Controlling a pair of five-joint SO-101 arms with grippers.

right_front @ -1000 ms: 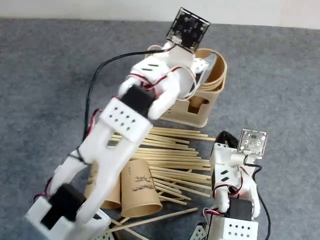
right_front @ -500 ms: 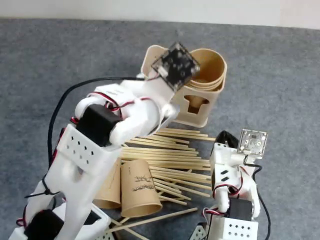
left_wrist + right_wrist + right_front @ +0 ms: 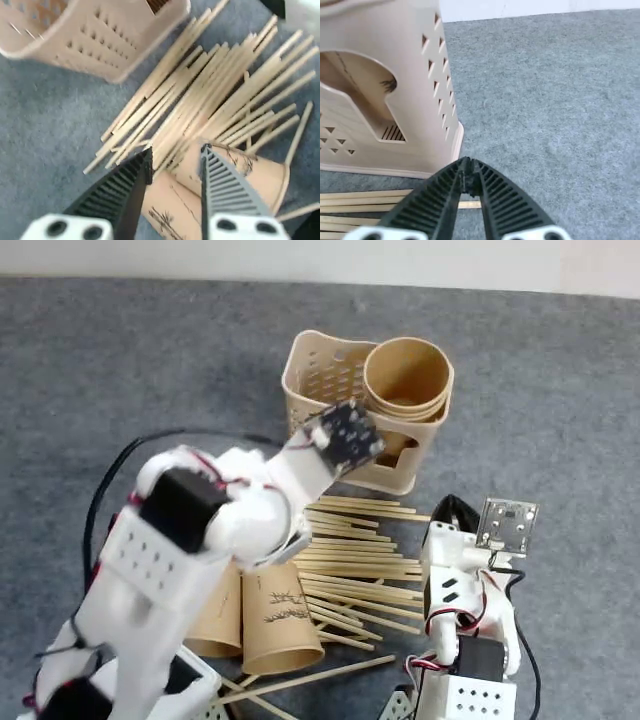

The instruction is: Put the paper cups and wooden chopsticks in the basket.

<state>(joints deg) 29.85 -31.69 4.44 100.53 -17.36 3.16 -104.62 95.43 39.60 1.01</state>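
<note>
Left claw [image 3: 176,149] released above strewn wooden chopsticks [image 3: 360,565] and two ink-printed paper cups [image 3: 280,615] | right claw [image 3: 469,167] clenched beside perforated beige basket [image 3: 320,370] | grey carpeted worktop [image 3: 120,370]

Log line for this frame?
left gripper: open, above chopsticks and loose cups | right gripper: shut, empty, beside basket | stacked cups: in basket
</note>
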